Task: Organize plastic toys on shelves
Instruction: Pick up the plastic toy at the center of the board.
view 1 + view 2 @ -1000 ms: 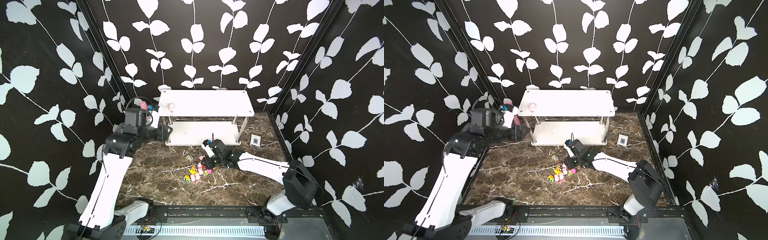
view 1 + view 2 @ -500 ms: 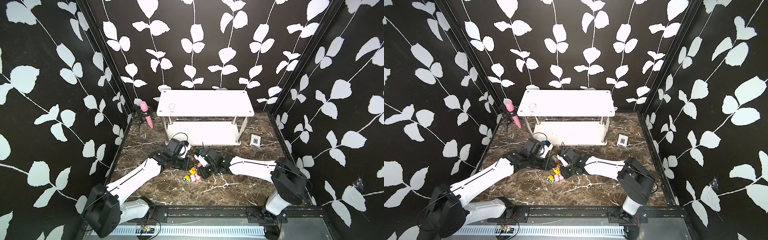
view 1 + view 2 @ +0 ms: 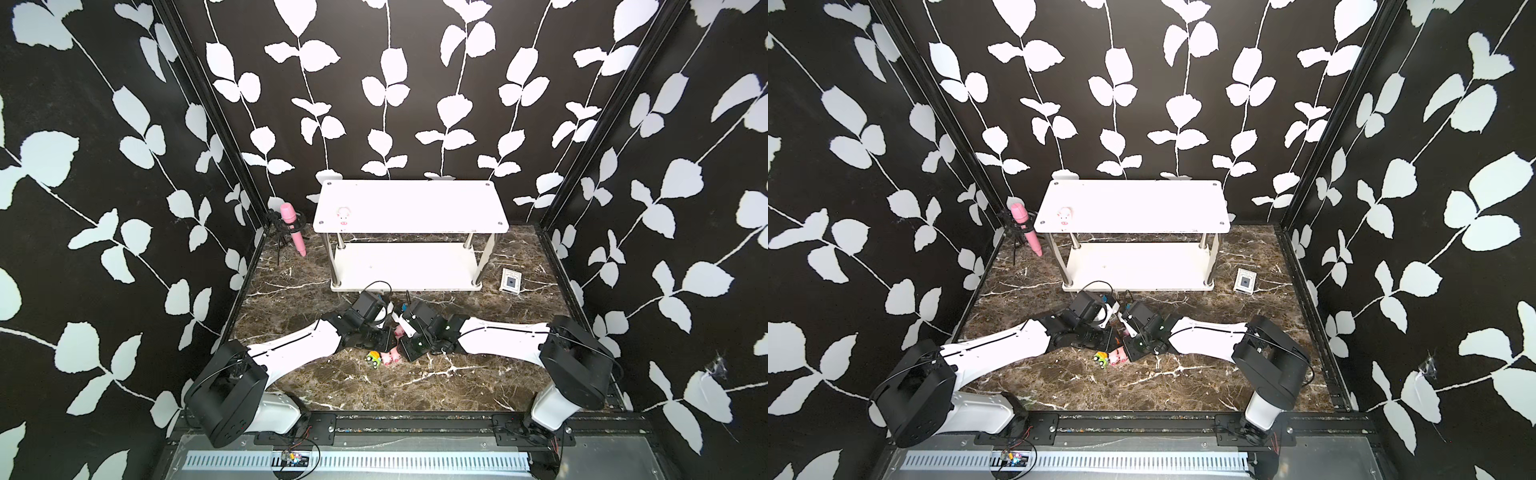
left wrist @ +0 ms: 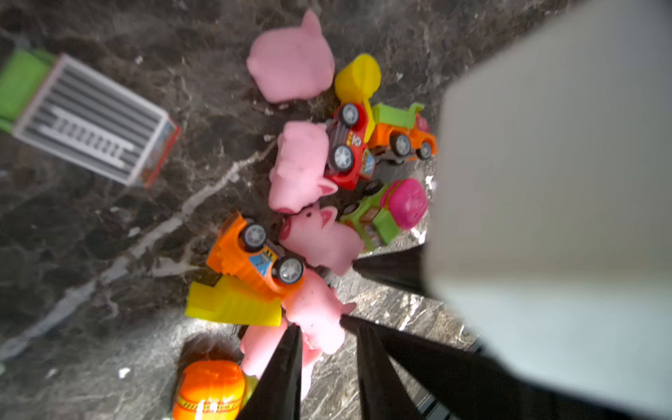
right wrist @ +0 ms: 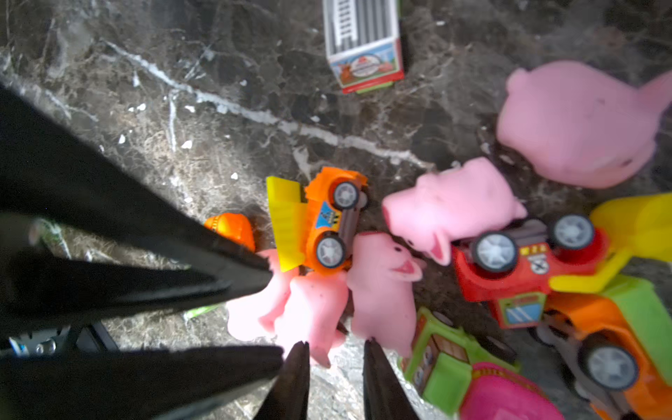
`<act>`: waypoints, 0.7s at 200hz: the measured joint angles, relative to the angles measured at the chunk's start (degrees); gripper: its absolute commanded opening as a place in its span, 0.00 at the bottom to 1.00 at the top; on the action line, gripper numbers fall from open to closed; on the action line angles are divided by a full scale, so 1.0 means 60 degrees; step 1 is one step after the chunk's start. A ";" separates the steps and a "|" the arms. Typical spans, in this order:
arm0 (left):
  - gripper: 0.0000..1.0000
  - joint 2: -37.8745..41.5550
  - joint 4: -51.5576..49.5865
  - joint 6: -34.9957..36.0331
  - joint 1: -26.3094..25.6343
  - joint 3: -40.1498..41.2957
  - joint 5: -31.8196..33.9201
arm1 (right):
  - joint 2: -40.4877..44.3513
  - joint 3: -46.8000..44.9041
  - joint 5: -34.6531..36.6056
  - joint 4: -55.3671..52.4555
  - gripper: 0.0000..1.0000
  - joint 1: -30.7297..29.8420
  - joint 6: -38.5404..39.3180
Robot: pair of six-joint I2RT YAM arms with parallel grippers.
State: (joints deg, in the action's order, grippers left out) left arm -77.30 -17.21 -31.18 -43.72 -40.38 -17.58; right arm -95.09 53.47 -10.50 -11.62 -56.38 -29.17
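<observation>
1. Check the left hand (image 4: 327,327): its fingers stand narrow, not yet closed, above the small pale-pink plastic pigs (image 4: 320,309).
2. Check the right hand (image 5: 334,343): its fingers stand narrow, tips at a pink pig figure (image 5: 312,316). You cannot tell whether it grips.
3. Locate the other plastic toys (image 3: 384,357) clustered on the brown marbled desk (image 3: 291,299).
4. Locate the two-tier white shelf rack (image 3: 411,203) behind them. Its top board carries one lone pig (image 3: 343,216).

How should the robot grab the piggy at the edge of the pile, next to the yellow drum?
Pinch that pig across its round middle, coming straight down from above. It lies low with bare floor around most of it, so the jaws should probably fit; only the yellow drum crowds one side.
</observation>
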 measured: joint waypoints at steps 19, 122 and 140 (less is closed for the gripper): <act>0.29 0.0076 0.0113 -0.0175 -0.0047 0.0317 0.0244 | 0.0000 0.0000 0.0186 -0.0011 0.26 0.0000 -0.0055; 0.39 0.0138 0.0189 -0.0259 -0.0109 0.0688 0.0550 | 0.0058 -0.0066 0.0426 -0.0007 0.26 0.0000 -0.0142; 0.38 -0.0040 0.0168 -0.0178 -0.0131 0.0663 0.0656 | 0.0076 -0.0066 0.0426 -0.0011 0.27 0.0000 -0.0146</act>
State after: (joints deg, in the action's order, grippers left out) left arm -77.54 -16.21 -32.25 -44.51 -36.40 -13.65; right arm -94.63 53.08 -7.94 -11.68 -56.38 -30.04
